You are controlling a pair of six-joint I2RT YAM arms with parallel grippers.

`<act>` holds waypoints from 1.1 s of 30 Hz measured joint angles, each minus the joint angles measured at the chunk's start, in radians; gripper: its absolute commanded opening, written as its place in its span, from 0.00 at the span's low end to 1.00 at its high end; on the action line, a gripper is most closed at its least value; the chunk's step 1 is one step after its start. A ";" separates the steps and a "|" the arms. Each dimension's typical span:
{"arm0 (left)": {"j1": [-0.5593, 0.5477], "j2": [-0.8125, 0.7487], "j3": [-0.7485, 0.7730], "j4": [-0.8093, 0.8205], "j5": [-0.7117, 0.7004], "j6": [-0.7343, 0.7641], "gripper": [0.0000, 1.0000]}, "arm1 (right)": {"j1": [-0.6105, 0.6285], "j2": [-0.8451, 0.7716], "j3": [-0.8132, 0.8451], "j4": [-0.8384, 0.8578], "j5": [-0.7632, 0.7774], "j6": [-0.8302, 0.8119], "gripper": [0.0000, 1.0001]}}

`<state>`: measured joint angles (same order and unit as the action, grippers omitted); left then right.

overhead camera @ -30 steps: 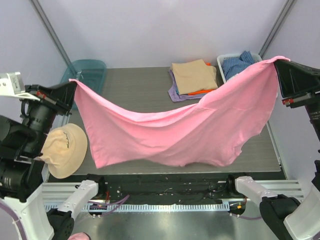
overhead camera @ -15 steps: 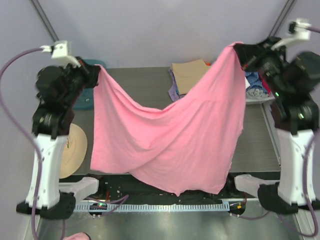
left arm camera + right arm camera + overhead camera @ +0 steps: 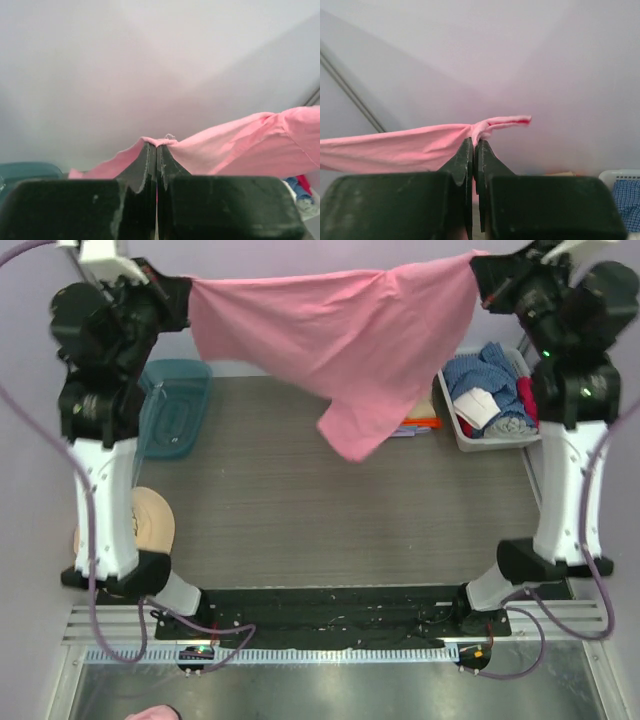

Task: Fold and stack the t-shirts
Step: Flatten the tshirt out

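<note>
Holding blue, perhaps red cloths (image 3: 488, 372), white basket (image 3: 495, 443) sits beside t-shirts (image 3: 422, 424).

**Soft, even light above; dark, soft close-ups at the wrists**

The overhead view is bright and evenly lit from above. Shadows are faint and blurred, lying on the table (image 3: 330, 510) along its left and right edges beside the arms. The metal plate (image 3: 330, 690) at the near edge carries a dull sheen. The pink t-shirt (image 3: 340, 330) looks slightly blurred and saturated. Wide-angle stretch enlarges the arms at the top corners. In the wrist views, the left gripper (image 3: 156, 150) and right gripper (image 3: 474, 145) are near-black and slightly soft. The wall behind them fades in a smooth grey-lilac gradient.
</note>
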<state>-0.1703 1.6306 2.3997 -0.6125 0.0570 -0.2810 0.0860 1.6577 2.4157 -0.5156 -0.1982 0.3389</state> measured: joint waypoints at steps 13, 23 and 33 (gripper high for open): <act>0.001 -0.857 -1.075 0.293 -0.033 -0.026 0.00 | -0.002 -0.925 -0.923 0.285 -0.095 0.042 0.01; 0.001 -0.668 -1.800 0.282 -0.111 -0.262 0.00 | 0.007 -0.785 -1.846 0.132 -0.124 0.189 0.01; 0.001 -0.811 -1.794 0.286 -0.249 -0.351 0.00 | 0.029 -0.980 -1.819 0.115 -0.143 0.222 0.01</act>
<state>-0.1692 0.8196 0.6056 -0.3260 -0.1925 -0.6319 0.1150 0.6781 0.5964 -0.4007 -0.3408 0.5606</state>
